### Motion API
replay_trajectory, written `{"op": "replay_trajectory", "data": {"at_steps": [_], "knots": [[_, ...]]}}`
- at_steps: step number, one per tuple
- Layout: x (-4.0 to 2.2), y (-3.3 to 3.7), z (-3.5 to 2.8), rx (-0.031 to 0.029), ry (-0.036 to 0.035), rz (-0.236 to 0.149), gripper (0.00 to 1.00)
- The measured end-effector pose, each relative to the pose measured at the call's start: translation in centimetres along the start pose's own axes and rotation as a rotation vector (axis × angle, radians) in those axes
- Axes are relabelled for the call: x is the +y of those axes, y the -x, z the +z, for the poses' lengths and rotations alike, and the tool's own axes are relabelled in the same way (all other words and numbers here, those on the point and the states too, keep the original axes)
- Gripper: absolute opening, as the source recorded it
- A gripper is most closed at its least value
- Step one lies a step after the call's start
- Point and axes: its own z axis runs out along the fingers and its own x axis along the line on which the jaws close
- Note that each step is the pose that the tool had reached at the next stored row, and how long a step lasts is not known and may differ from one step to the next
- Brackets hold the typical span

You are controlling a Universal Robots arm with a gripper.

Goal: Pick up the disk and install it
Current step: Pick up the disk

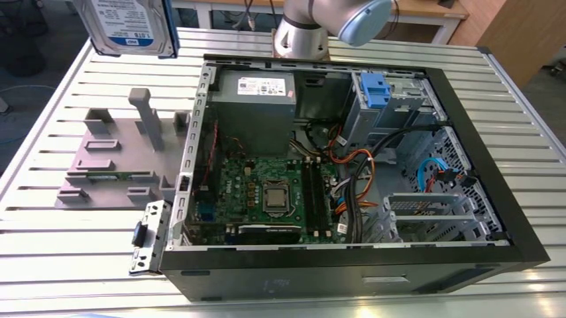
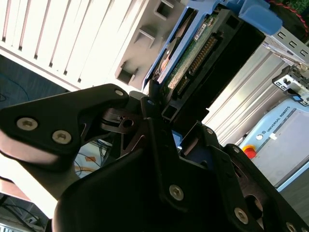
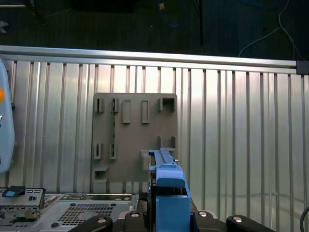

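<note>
High above slatted table point(image 1: 44, 112), hand point(image 3: 167, 217) clamped on disk point(image 1: 124, 26): silver drive, white-and-blue label, blue bracket frame.

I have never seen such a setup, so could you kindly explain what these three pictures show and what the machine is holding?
This is a robot arm with a gripper at its end. The exterior view looks down on a slatted metal table bearing an open computer case and, at that view's left, a grey plastic stand. Both wrist views come from cameras riding on the arm. The gripper is shut on the disk, a hard drive in a blue bracket, held in the air above the table.
</note>
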Motion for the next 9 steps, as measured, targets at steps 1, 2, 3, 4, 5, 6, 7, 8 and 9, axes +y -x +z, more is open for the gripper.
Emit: {"op": "replay_trajectory", "data": {"at_steps": [1, 2, 3, 4, 5, 6, 7, 8, 9], "knots": [[-0.1, 0.0, -0.01, 0.0, 0.0001, 0.0, 0.37], [-0.2, 0.0, -0.01, 0.0, 0.0, 0.0, 0.37], [-0.29, 0.0, -0.01, 0.0, 0.0, 0.0, 0.37], [-0.39, 0.0, -0.01, 0.0, 0.0, 0.0, 0.37], [-0.48, 0.0, -0.01, 0.0, 0.0, 0.0, 0.37], [-0.57, -0.01, -0.01, 0.0, 0.0, 0.0, 0.37], [-0.65, -0.01, -0.01, 0.0, 0.0, 0.0, 0.37], [-0.72, -0.01, -0.02, 0.0, 0.0, 0.0, 0.37], [-0.8, -0.01, -0.02, 0.0, 0.0001, 0.0, 0.37]]}}
